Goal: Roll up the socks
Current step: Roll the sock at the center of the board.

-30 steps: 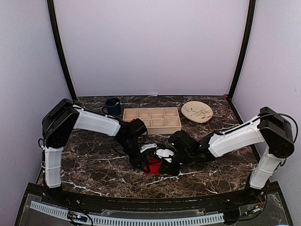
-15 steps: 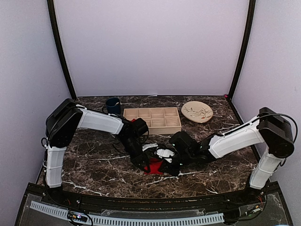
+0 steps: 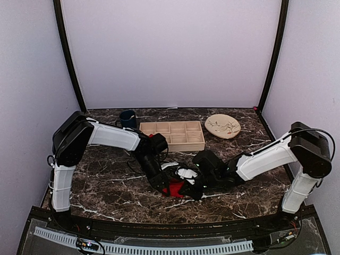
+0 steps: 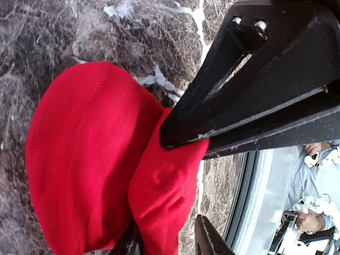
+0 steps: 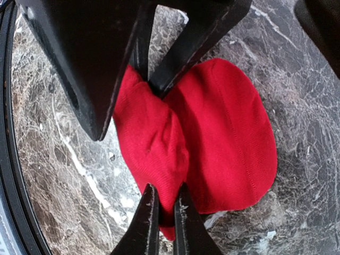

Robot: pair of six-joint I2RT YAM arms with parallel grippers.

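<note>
The socks (image 4: 85, 159) lie as one bright red bundle on the marble, near the front middle of the table (image 3: 106, 180). No white print shows. A loose fold stands up along one side of the socks (image 5: 223, 138). My right gripper (image 5: 164, 210) is shut on the end of that fold, and its black fingers (image 4: 212, 122) show pinching it in the left wrist view. My left gripper (image 4: 167, 241) is open, with its jaws on either side of the fold's other end. In the top view the left gripper (image 3: 162, 183) and right gripper (image 3: 192, 187) meet over the socks (image 3: 174, 190).
A tan compartment tray (image 3: 172, 136) stands behind the grippers. A dark blue mug (image 3: 127, 119) is at the back left and a round tan plate (image 3: 222, 126) at the back right. The table's front edge (image 4: 249, 175) runs close beside the bundle.
My left gripper's jaws have spread apart off the red fold. The right gripper has closed tighter on the fold. Both arms stay over the bundle.
</note>
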